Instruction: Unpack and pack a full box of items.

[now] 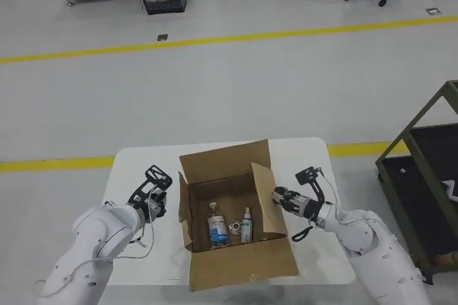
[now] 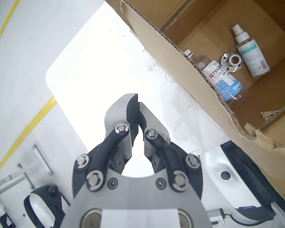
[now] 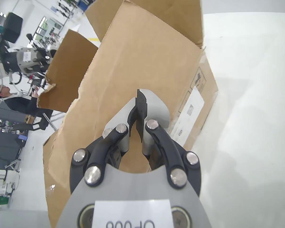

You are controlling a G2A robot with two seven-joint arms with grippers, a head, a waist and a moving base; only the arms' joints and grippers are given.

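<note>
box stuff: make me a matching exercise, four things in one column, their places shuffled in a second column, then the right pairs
Column one:
1 large bottle
2 metal flange
3 spray bottle
4 left gripper

Column two:
a outside the box, over the table
b in the box, between two bottles
c in the box, on the side of the right gripper
d in the box, on the side of the left gripper

Pairs: 1-d; 2-b; 3-c; 4-a
</note>
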